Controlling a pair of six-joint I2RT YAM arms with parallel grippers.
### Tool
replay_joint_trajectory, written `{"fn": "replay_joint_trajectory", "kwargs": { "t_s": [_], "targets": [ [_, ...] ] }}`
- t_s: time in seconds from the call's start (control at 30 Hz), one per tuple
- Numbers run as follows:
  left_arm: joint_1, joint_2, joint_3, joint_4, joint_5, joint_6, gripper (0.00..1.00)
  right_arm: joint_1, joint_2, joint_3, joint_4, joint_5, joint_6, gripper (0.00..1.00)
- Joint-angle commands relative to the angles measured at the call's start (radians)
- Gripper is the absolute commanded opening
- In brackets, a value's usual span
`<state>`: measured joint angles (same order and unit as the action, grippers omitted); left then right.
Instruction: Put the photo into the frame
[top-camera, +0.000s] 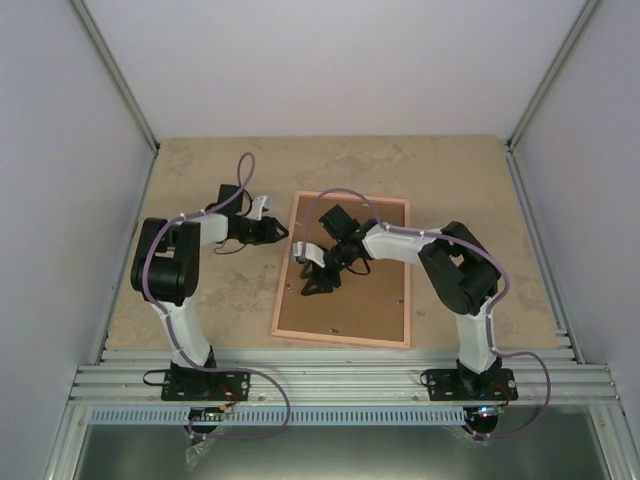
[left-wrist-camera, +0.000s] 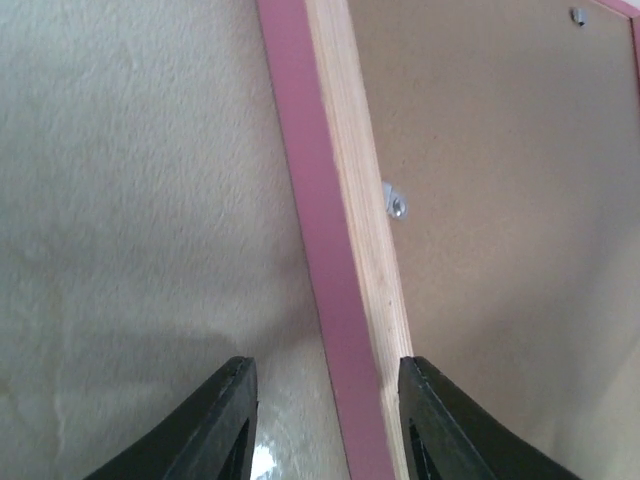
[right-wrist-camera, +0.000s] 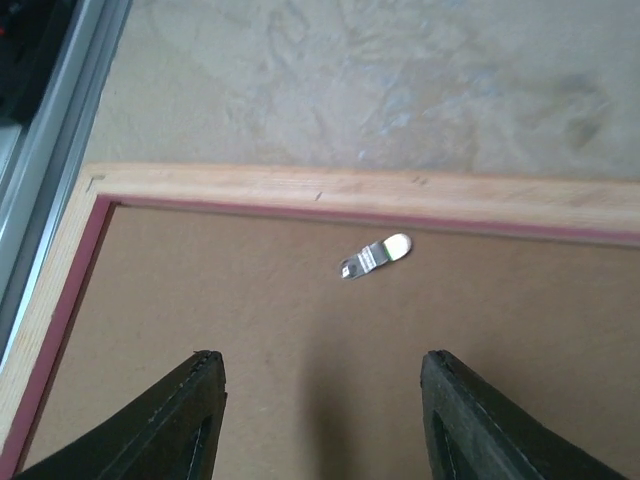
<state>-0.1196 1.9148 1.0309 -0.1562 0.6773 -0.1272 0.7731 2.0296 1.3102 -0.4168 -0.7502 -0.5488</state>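
Frame: a pink-edged wooden picture frame (top-camera: 340, 337) lies flat and face down on the beige table (top-camera: 200, 180). A brown backing board (top-camera: 365, 300) fills its opening.
Photo: not visible in any view (it may be under the backing board, which I cannot tell).
Handling: the frame looks light and stiff, with narrow rails, so a pinch across one rail seems the surest hold. A paper photo would likely be thin and easy to crease, best taken by its border.
Left gripper (left-wrist-camera: 325, 400): partly spread and straddling the frame's left rail, one finger over the table and one over the board. It grasps nothing.
Right gripper (right-wrist-camera: 320, 390): jaws apart over the backing board, facing a small metal clip (right-wrist-camera: 375, 258), with nothing between them.
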Motion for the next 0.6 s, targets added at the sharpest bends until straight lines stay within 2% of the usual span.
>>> {"fn": "replay_joint_trajectory", "kwargs": {
  "t_s": [0.0,0.17,0.47,0.57],
  "targets": [
    [0.001,-0.031,-0.051,0.011,-0.053,-0.061,0.41,0.057,-0.082,-0.105,0.179,0.104,0.117,0.54],
    [-0.002,-0.038,-0.083,0.05,-0.058,-0.099,0.4,0.095,-0.082,-0.154,0.293,0.22,0.263,0.48],
    [-0.053,-0.053,-0.123,0.081,-0.118,-0.107,0.38,0.149,-0.031,-0.176,0.354,0.372,0.296,0.46],
    [-0.058,-0.04,-0.119,0.081,-0.138,-0.111,0.36,0.156,-0.015,-0.189,0.362,0.398,0.294,0.42]
  ]
}}
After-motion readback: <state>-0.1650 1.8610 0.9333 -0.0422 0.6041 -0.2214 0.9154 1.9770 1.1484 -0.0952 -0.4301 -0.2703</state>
